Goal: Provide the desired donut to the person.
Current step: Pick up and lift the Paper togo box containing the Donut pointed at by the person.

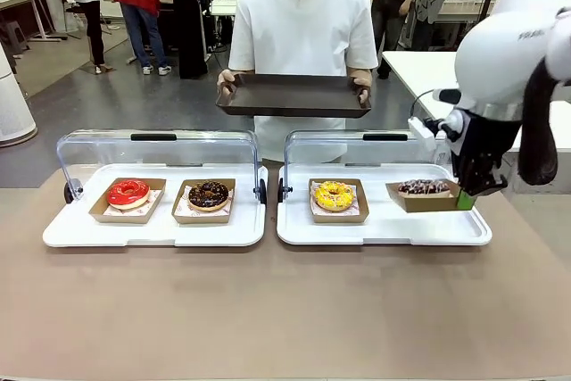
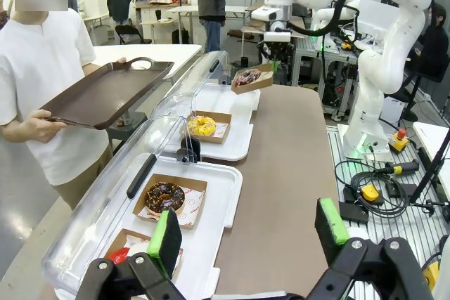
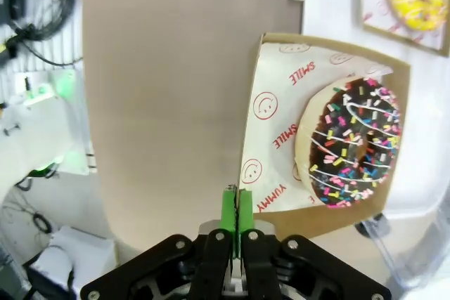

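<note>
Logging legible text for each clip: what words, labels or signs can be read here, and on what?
"SMILE": red print, twice, on the paper liner of the held cardboard tray, under the sprinkled chocolate donut.
"YUMMY": same liner, beside smiley faces.
Print on the liner under the chocolate donut: too small.
Lettering on the right arm: blurred.

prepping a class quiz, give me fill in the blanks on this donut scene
The right gripper is shut on the brown cardboard tray of the sprinkled chocolate donut; the left gripper is ____.
The person holds the dark brown rectangular tray with ____ hands.
The donut resting in the right white plastic tray is ____.
Missing: open, both, yellow.
</note>
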Available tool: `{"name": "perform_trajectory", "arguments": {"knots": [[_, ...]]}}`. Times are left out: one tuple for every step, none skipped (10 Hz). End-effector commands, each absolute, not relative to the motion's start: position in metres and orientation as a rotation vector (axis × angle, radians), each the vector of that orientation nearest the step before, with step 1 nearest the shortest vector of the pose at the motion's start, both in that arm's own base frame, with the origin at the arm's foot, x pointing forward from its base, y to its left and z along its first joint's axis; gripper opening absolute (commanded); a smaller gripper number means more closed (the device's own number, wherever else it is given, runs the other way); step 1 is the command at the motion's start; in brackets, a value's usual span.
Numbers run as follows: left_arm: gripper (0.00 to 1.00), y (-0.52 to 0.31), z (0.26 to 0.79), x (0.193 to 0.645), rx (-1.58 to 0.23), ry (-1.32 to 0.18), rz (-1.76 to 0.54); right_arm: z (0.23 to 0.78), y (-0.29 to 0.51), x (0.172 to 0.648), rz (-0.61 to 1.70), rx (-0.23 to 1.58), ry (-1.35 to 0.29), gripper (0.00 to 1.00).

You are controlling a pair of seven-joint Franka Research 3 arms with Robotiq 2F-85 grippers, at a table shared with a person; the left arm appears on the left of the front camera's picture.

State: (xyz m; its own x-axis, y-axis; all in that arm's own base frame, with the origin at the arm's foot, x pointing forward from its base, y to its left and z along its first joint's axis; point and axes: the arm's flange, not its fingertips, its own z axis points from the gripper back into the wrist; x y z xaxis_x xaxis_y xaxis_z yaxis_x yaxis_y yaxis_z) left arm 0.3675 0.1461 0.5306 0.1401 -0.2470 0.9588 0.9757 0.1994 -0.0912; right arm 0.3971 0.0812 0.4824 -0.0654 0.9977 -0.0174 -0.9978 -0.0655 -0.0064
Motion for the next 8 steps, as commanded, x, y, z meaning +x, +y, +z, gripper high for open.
{"name": "perform_trajectory", "arguments": {"knots": [[1.00, 0.147, 0.531, 0.366, -0.943, -1.025, -1.104, 0.516, 0.087, 0.372, 1.607, -0.074, 0.014, 0.00], [1.00, 0.147, 0.531, 0.366, -0.943, -1.025, -1.104, 0.537, 0.087, 0.361, 1.614, -0.081, 0.008, 0.00], [1.00, 0.147, 0.531, 0.366, -0.943, -1.025, -1.104, 0.561, 0.089, 0.350, 1.609, -0.096, -0.006, 0.00], [1.00, 0.147, 0.531, 0.366, -0.943, -1.025, -1.104, 0.578, 0.093, 0.343, 1.614, -0.120, -0.001, 0.00], [1.00, 0.147, 0.531, 0.366, -0.943, -1.025, -1.104, 0.594, 0.098, 0.338, 1.613, -0.141, -0.005, 0.00], [1.00, 0.147, 0.531, 0.366, -0.943, -1.025, -1.104, 0.607, 0.102, 0.337, 1.610, -0.155, -0.021, 0.00], [1.00, 0.147, 0.531, 0.366, -0.943, -1.025, -1.104, 0.619, 0.104, 0.340, 1.610, -0.158, -0.032, 0.00], [1.00, 0.147, 0.531, 0.366, -0.943, -1.025, -1.104, 0.624, 0.104, 0.344, 1.615, -0.151, -0.038, 0.00]]}}
